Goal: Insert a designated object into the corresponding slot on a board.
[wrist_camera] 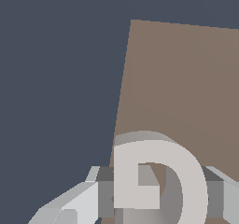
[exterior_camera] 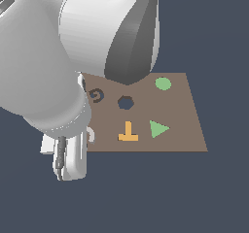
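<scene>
The designated object (wrist_camera: 158, 171), a light-grey spiral piece, fills the near part of the wrist view. My gripper (wrist_camera: 158, 192) is shut on it, with a dark finger pad (wrist_camera: 105, 190) against each side. In the exterior view only a sliver of the grey piece (exterior_camera: 91, 135) shows beside the gripper (exterior_camera: 86, 139), over the board's edge at the exterior view's left. The slot (exterior_camera: 97, 95), a dark spiral recess, lies farther back on the brown board (exterior_camera: 180, 115), apart from the gripper. The arm hides the fingertips in the exterior view.
On the board are a dark roundish hole (exterior_camera: 126, 102), an orange T (exterior_camera: 128, 131), a green triangle (exterior_camera: 158, 128) and a green disc (exterior_camera: 163, 84). The arm's bulky white links (exterior_camera: 44, 72) cover the exterior view's left and top. Dark floor (exterior_camera: 194, 193) surrounds the board.
</scene>
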